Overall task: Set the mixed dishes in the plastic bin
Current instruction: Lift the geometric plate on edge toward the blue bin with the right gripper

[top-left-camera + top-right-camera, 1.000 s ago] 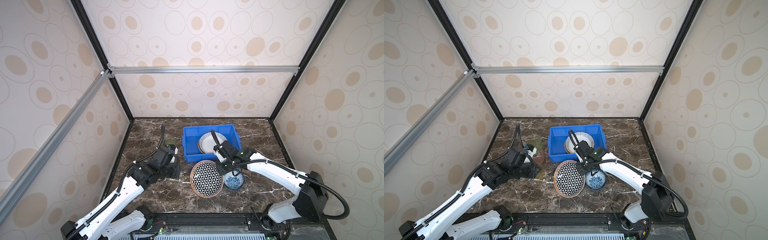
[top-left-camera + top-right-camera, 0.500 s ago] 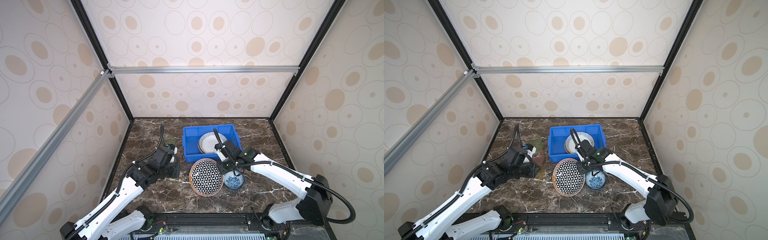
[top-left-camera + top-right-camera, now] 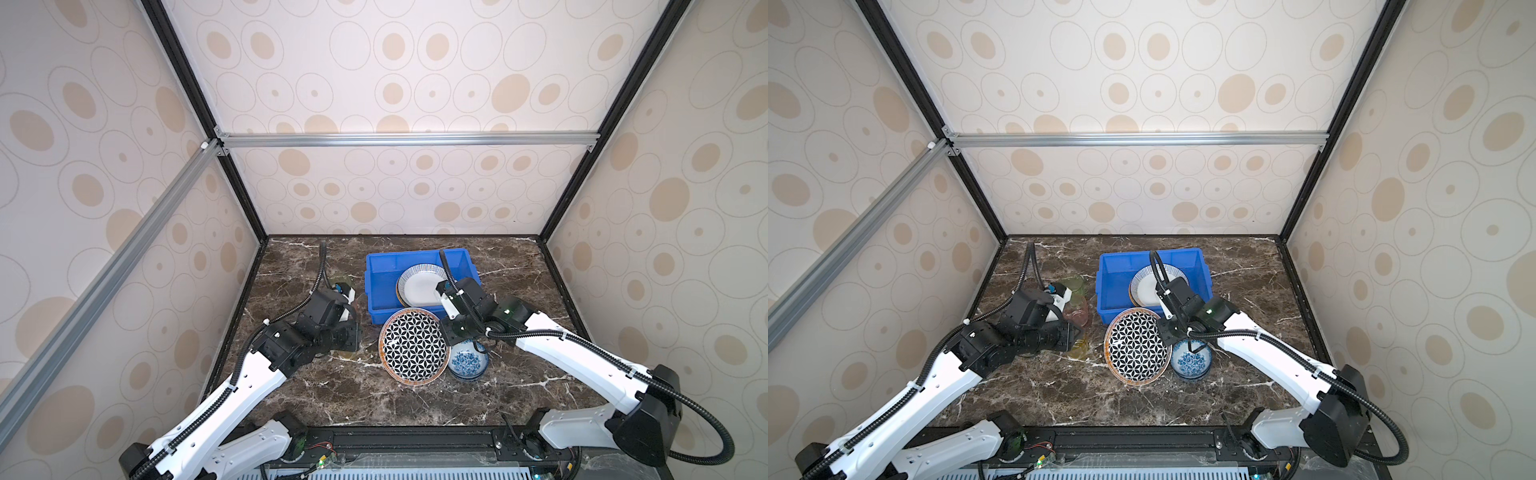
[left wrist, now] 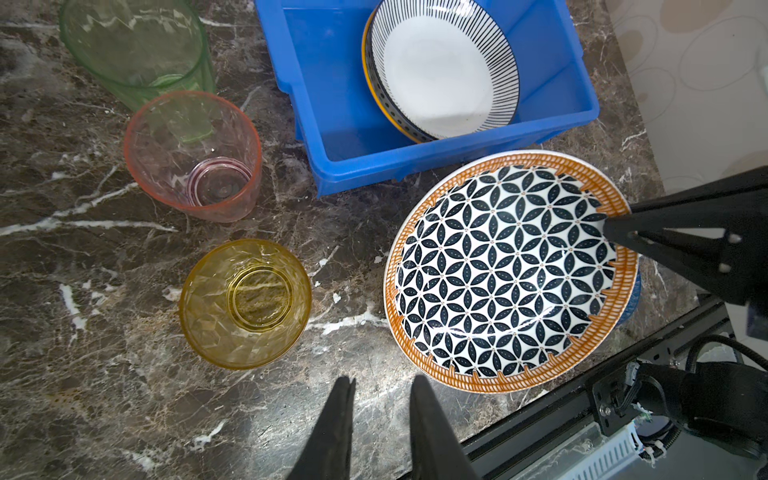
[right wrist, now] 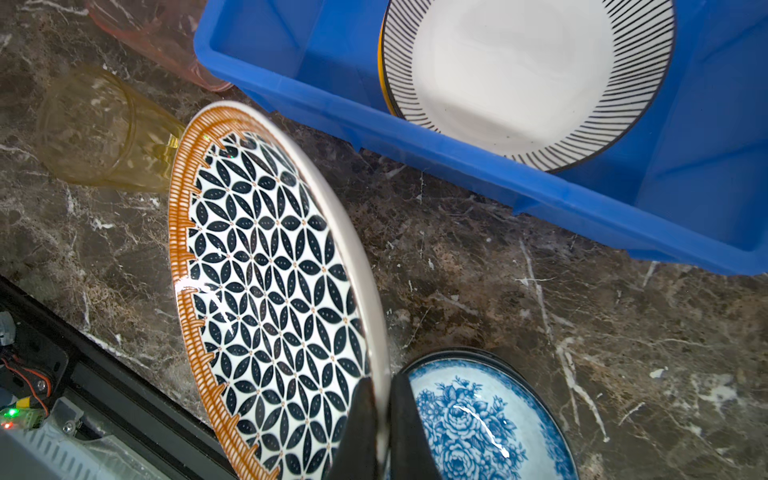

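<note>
**Geometric plate (image 5: 266,291) held by the right fingers (image 5: 360,419), just short of the bin (image 3: 382,272)**

We note the right fingers pinched tight on the rim of the geometric plate. The rim is clamped between them, and the plate is tilted steeply with its black-and-white face turned up and toward the left arm's side. In both top views the plate is just in front of the bin's near wall, its far edge overlapping that wall. We cannot tell whether its low edge touches the counter (image 3: 332,395).

The bin stands toward the back of the counter. Inside it a striped plate (image 3: 419,284) lies on another plate, of which only a yellow-edged sliver shows. A flowered bowl (image 3: 467,363) stands on the counter just beside the held plate, under the right wrist.

Left fingers (image 4: 338,415) — narrow gap, nothing between them, hovering above bare counter.

Three cups stand mouths up, left of the bin — a green cup (image 4: 133,45) farthest back, a pink cup (image 4: 191,153) next, a yellow cup (image 4: 245,303) nearest the front.
</note>
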Controlling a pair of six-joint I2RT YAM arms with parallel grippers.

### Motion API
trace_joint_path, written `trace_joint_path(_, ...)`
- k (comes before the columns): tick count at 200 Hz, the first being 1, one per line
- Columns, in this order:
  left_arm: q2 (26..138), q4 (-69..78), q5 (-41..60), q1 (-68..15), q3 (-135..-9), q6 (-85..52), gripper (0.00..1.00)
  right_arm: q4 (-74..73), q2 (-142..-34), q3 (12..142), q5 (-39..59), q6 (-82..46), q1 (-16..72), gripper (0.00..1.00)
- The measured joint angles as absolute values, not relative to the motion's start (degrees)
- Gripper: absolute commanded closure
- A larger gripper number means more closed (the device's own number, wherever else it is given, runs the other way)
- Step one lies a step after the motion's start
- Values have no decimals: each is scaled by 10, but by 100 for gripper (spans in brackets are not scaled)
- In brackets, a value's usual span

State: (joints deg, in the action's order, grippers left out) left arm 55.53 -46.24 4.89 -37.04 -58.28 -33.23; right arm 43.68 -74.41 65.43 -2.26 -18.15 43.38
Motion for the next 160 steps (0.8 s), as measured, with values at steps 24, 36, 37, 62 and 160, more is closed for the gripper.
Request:
trace_joint_path(24,563,-442,49,-370,-590,-332,75,435,-736,654,-32,-186,430,100)
trace_joint_path(36,570,-434,50,-370,-594,-332,75,433,-733,654,-33,-189,426,100)
trace_joint_path(37,571,-434,50,-370,-594,-332,75,433,-732,654,-33,-189,426,100)
trace_joint_path(62,587,-423,50,-370,-604,-332,75,423,-713,647,-36,-196,412,100)
trace_joint_path(160,631,-392,51,-370,-628,-318,75,375,-669,620,14,-234,317,100)
